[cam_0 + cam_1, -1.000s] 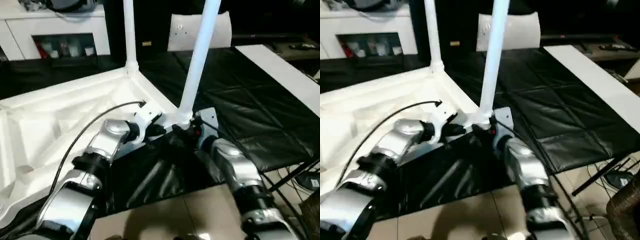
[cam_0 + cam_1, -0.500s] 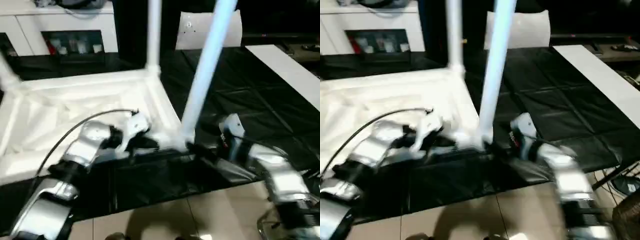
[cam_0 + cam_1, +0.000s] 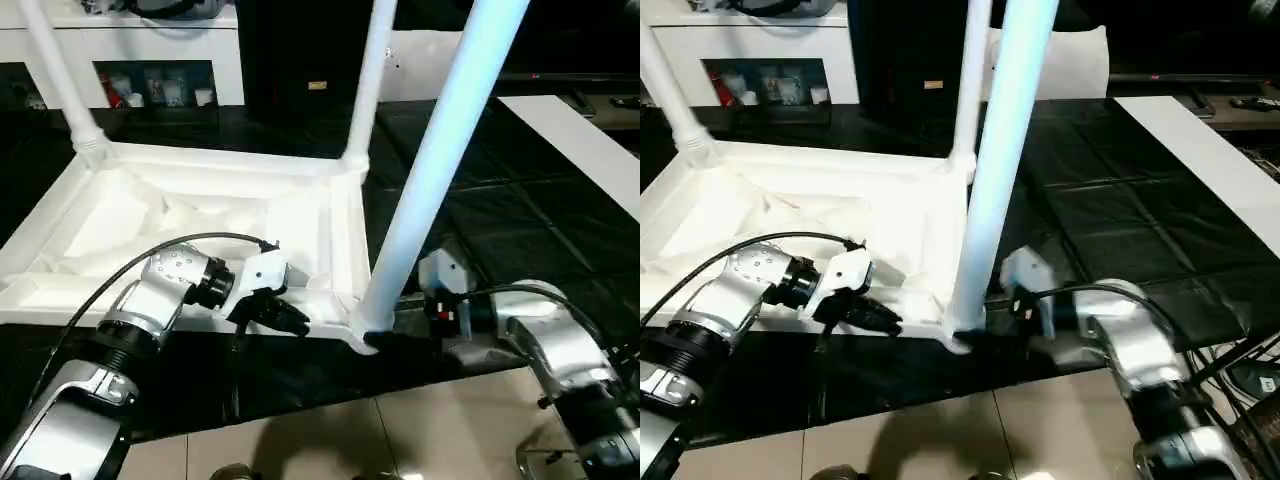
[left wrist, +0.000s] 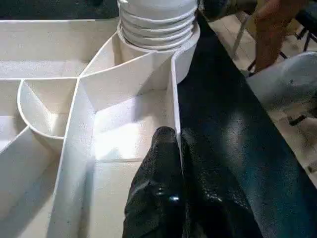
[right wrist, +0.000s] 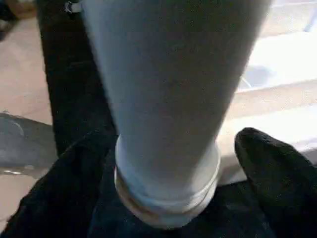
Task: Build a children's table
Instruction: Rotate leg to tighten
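The white tabletop (image 3: 180,215) lies upside down with its ribbed underside up. Three white legs stand in its corner sockets: one at the far left (image 3: 60,80), one at the back (image 3: 375,80), and the nearest leg (image 3: 440,170) in the front right corner. My left gripper (image 3: 293,320) is shut on the thin near rim wall (image 4: 174,114), a short way left of that corner socket (image 4: 158,29). My right gripper (image 5: 173,144) is open, with one black finger (image 5: 277,168) on each side of the nearest leg's base (image 5: 168,188).
The tabletop rests on black matting (image 3: 500,230). A white cabinet (image 3: 150,45) stands at the back left and a white pillow-like slab (image 3: 1080,60) behind. A long white board (image 3: 590,150) lies on the right. Beige floor tiles (image 3: 400,430) lie in front.
The tabletop has swung, so the far-left leg now shows. My right forearm has swung out to the right and meets the near leg's base from the side. The left gripper keeps its hold.
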Controlling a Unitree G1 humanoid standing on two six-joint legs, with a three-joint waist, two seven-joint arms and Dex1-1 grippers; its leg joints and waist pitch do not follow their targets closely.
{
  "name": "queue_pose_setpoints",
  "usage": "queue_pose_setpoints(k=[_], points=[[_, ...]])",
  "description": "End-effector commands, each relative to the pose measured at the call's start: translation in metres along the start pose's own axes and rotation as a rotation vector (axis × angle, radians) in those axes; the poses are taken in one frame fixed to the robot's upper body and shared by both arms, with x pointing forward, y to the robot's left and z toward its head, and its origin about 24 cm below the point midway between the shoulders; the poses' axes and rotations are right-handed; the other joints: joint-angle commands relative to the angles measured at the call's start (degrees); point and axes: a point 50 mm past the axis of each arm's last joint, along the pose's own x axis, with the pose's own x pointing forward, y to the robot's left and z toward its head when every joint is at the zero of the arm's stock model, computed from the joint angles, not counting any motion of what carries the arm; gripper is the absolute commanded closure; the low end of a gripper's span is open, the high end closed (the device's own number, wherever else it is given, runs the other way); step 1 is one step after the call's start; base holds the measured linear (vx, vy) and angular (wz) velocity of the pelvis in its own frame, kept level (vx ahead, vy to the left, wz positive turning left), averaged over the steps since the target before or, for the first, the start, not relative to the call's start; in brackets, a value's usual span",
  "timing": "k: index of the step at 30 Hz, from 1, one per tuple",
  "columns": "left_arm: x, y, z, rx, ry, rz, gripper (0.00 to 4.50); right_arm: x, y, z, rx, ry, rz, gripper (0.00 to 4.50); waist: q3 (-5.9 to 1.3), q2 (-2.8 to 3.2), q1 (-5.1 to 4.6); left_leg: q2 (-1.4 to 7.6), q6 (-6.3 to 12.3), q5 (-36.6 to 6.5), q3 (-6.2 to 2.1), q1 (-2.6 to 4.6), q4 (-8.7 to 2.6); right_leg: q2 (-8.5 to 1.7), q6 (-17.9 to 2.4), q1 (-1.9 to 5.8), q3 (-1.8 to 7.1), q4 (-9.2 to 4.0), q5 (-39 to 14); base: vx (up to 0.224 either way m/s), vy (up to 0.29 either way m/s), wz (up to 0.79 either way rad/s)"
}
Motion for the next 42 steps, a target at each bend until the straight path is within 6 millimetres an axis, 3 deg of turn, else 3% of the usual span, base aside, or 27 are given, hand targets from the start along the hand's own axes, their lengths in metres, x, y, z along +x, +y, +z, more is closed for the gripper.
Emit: queue_pose_setpoints(k=[1, 3, 15, 23, 25, 26, 28, 31, 34, 38, 42], points=[[0.011, -0.004, 0.007, 0.055, 0.031, -0.097, 4.50, 0.000, -0.001, 0.003, -0.002, -0.001, 0.035, 0.63, -3.75, -0.09, -0.12, 5.04, 5.05, -5.15, -1.36, 0.73, -4.24, -5.05, -14.36, 3.17, 4.16, -3.42, -6.92, 0.000, 0.000, 0.00], [0.010, -0.003, 0.007, 0.057, 0.031, -0.100, 4.50, 0.000, -0.002, 0.004, -0.002, 0.006, 0.057, 0.63, -3.85, -0.12, -0.02, 5.02, 5.10, -4.72, -1.36, 0.76, -4.20, -5.05, -14.41, 3.21, 4.13, -3.28, -6.45, 0.000, 0.000, 0.00], [0.009, -0.003, 0.005, 0.053, 0.032, -0.096, 4.50, 0.002, -0.002, 0.002, 0.007, 0.022, 0.114, 1.70, -3.92, -0.18, 0.74, 4.99, 5.26, -4.06, -1.17, 0.77, -4.04, -4.96, -14.24, 3.13, 4.11, -3.18, -5.98, 0.000, 0.000, 0.00], [0.011, 0.006, 0.006, -0.011, -0.005, 0.064, 4.50, 0.009, 0.002, 0.000, 0.101, -0.046, 0.065, 1.82, -3.84, -0.03, 0.87, 4.98, 4.30, -5.08, -1.24, 0.87, -4.14, -4.97, -14.07, 3.10, 4.15, -3.38, -7.04, 0.000, 0.000, 0.00], [0.013, 0.013, 0.008, -0.067, -0.023, 0.159, 4.50, 0.016, 0.003, -0.002, 0.151, -0.063, 0.000, 1.82, -3.60, -0.16, 0.68, 4.88, 2.97, -7.48, -1.29, 1.06, -4.30, -5.12, -12.90, 2.98, 4.22, -4.07, -11.98, 0.000, 0.000, 0.00], [0.018, 0.022, 0.016, -0.141, -0.104, 0.261, 4.50, 0.029, 0.000, -0.006, 0.177, -0.060, -0.108, 1.82, -3.56, 0.09, 0.63, 4.85, 2.32, -7.97, -1.40, 0.96, -4.38, -5.19, -12.57, 3.03, 4.18, -4.10, -13.54, 0.000, 0.000, 0.00], [0.022, 0.027, 0.022, -0.185, -0.152, 0.314, 4.50, 0.037, -0.002, -0.007, 0.198, -0.059, -0.172, 1.83, -3.32, -0.14, 0.19, 4.58, 0.47, -10.61, -1.61, 1.00, -4.56, -5.27, -9.88, 2.92, 3.97, -5.20, -21.23, 0.000, 0.000, 0.00], [0.029, 0.038, 0.035, -0.268, -0.224, 0.426, 4.50, 0.055, -0.008, -0.007, 0.286, -0.075, -0.294, 1.83, -3.35, -0.27, -1.06, 4.49, -0.39, -12.07, -2.01, 0.71, -4.78, -5.10, -8.78, 2.96, 3.79, -5.40, -22.84, 0.000, 0.000, 0.00], [0.038, 0.052, 0.048, -0.347, -0.276, 0.577, 4.50, 0.081, -0.014, 0.000, 0.370, -0.094, -0.406, 1.83, -3.46, -0.16, -2.13, 4.09, -0.39, -11.79, -1.86, 0.82, -4.47, -4.96, -9.32, 2.54, 3.89, -5.56, -22.45, 0.000, 0.000, 0.00], [0.047, 0.065, 0.064, -0.438, -0.334, 0.738, 4.50, 0.109, -0.022, 0.013, 0.475, -0.107, -0.562, 1.83, -3.71, -0.11, -2.27, 3.90, 0.54, -9.55, -1.71, 0.65, -4.28, -4.89, -9.13, 2.75, 3.83, -5.58, -20.89, 0.000, 0.000, 0.00], [0.053, 0.067, 0.074, -0.420, -0.326, 0.768, 4.50, 0.121, -0.023, 0.020, 0.486, -0.098, -0.595, 1.84, -4.09, 0.07, -2.00, 4.02, 3.39, -5.05, -1.37, 0.45, -4.12, -4.68, -11.40, 2.90, 4.09, -4.48, -11.05, 0.000, 0.000, 0.00]])
